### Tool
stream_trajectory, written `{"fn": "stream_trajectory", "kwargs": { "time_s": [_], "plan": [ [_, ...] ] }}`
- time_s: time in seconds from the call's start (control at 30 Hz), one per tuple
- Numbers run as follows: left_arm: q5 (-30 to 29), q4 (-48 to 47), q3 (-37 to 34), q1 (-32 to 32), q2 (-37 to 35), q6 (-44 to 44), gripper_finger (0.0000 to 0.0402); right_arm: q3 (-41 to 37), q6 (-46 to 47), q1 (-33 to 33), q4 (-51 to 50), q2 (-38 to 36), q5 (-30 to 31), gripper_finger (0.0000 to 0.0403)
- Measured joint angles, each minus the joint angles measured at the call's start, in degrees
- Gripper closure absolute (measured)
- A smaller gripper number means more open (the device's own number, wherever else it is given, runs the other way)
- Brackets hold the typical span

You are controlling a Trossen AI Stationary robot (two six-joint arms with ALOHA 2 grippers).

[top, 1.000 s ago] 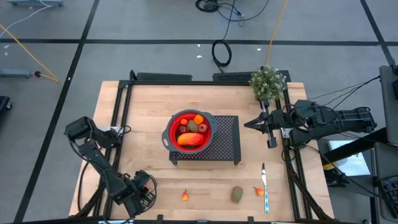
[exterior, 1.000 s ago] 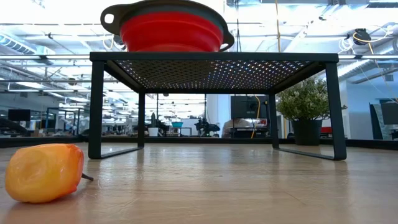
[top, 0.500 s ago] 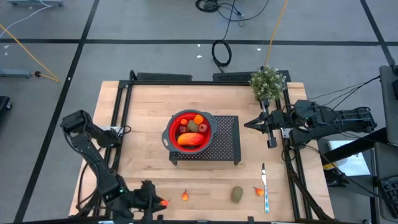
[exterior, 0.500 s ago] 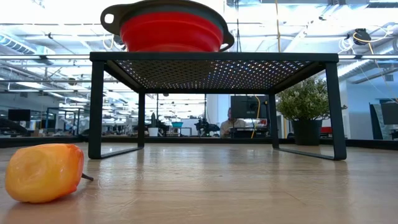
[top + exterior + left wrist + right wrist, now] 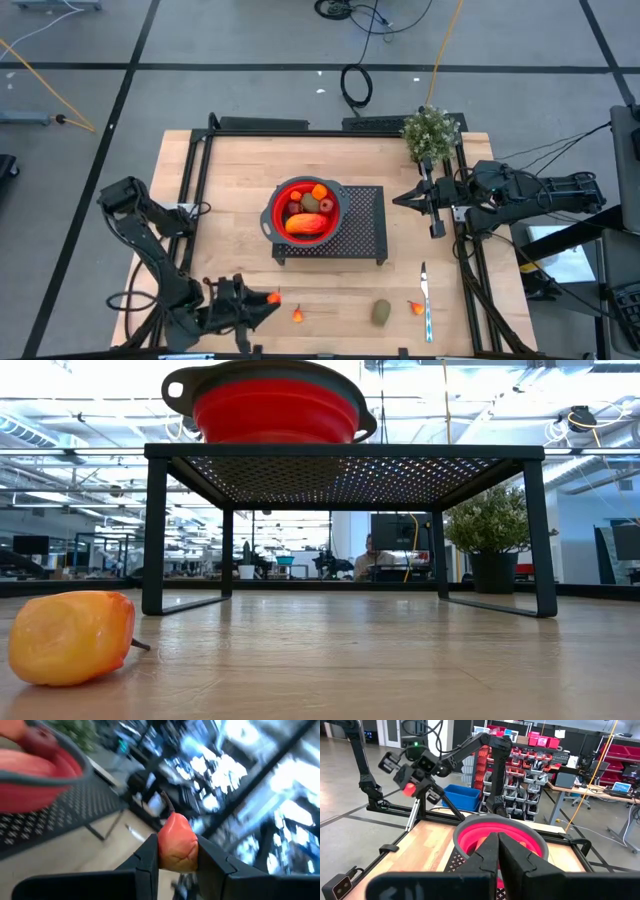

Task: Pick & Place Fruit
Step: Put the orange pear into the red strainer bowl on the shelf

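- Fruit first: I see one small orange-red piece [image 5: 177, 844] pinched between the fingers of my left gripper [image 5: 262, 299], its sides pressed by both dark fingers [image 5: 146, 862] and its top poking out above them.
- From overhead, that gripper sits over the near-left part of the table [image 5: 230, 200], pointing toward the middle, with the piece showing as an orange dot at its tip.
- Just beside that tip, a second tiny orange piece [image 5: 298, 315] lies on the wood, apart from the fingers.
- Farther along the near edge lie a brownish-green oval [image 5: 382, 313] and another tiny orange bit [image 5: 415, 307], the latter just beside the silver utensil with the light-blue handle [image 5: 426, 300].
- More fruit already rests in the red bowl [image 5: 275, 208] on the black mesh stand [image 5: 365, 230]: a long orange piece [image 5: 308, 224], a dark red round one [image 5: 295, 209], a brownish-green oval [image 5: 312, 204] and a small orange one [image 5: 319, 191].
- My right gripper [image 5: 399, 198] waits at the table's right side near the potted plant [image 5: 431, 131], its fingers [image 5: 487, 855] pressed together on nothing, aimed at the bowl.
- The table-level camera shows a yellow-orange piece [image 5: 70, 637] lying on the wood in front of the stand.
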Motion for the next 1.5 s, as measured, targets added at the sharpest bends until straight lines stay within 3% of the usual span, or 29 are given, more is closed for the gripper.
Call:
{"fn": "stream_trajectory", "kwargs": {
  "time_s": [0.6,1.1,1.5],
  "plan": [
    [-8.0,19.6,0.0,6.3,0.0,-9.2,0.0314,0.0,0.0,0.0,-0.3,0.0,0.0,0.0399],
    [-9.5,20.9,0.0,8.3,0.0,-29.4,0.0314,0.0,0.0,0.0,-2.7,0.0,0.0,0.0399],
    [-6.7,20.9,0.0,9.6,0.0,-32.9,0.0314,0.0,0.0,0.0,-4.1,0.0,0.0,0.0399]
  ]
}}
